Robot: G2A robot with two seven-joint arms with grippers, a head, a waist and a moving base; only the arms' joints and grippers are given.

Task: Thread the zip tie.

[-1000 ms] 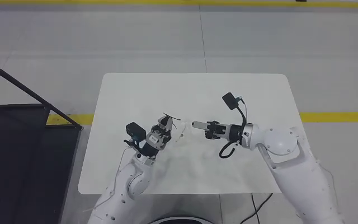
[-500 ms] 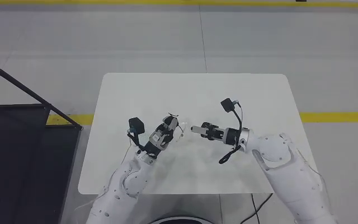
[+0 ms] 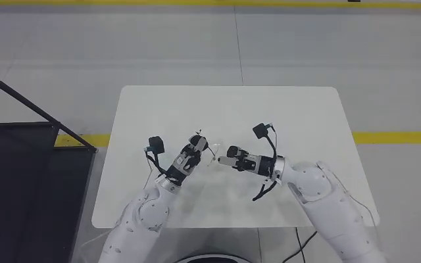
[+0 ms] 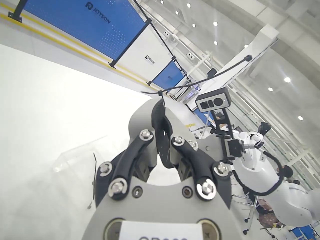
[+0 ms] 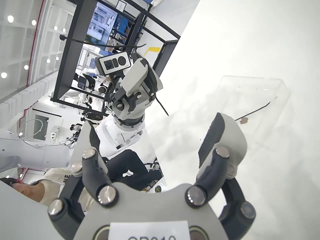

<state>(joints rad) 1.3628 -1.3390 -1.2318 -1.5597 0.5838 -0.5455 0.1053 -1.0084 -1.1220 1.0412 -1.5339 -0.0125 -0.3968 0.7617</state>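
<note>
Zip tie [image 4: 230, 67] is pinched in the closed left gripper [image 4: 161, 108], its strap lying crosswise beyond the fingertips; right gripper [image 5: 155, 128], jaws wide and empty, faces it nearby.

zip tie [image 4: 225, 69] — black, thin | pinched in left hand [image 4: 162, 116] | aloft
</note>
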